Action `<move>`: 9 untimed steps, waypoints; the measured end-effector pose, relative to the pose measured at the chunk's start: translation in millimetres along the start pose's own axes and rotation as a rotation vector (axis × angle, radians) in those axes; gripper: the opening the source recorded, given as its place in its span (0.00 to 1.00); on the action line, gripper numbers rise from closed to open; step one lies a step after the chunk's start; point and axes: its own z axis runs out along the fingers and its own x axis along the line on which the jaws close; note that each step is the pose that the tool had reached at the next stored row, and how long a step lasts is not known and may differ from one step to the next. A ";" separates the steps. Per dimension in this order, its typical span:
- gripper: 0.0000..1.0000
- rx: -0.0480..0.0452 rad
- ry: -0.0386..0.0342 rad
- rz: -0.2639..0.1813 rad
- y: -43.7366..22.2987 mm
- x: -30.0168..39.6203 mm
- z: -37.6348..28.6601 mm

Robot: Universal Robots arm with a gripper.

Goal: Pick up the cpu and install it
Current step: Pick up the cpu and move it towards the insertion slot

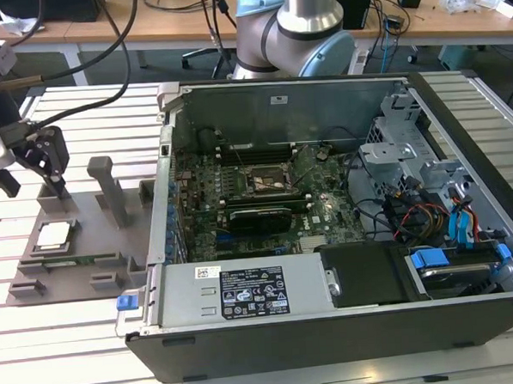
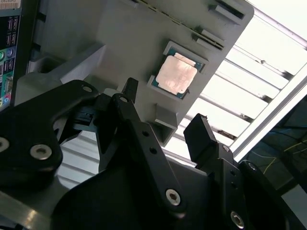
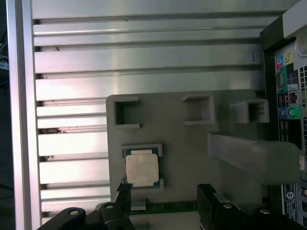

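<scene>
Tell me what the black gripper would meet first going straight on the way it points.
Probably the flat grey plastic fixture plate, just beside the small silvery square cpu; the gripper is not centred over it. Depth is unclear.

Over the chip (image 1: 54,237): open from above.
Beside it: a grey post (image 1: 110,187) stands upright on the tray (image 1: 87,211), toward the exterior view's right.
Beyond the post: the computer case (image 1: 163,223) wall blocks the way.

Black gripper (image 2: 163,102), silver screws (image 2: 172,195), silver-and-blue arm (image 1: 309,17)
</scene>
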 end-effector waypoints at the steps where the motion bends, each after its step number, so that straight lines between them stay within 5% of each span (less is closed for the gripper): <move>1: 0.66 0.0000 -0.0001 0.000 0.0 0.0 0.8; 9: 0.66 0.0000 -0.0001 0.000 -0.1 0.2 5.4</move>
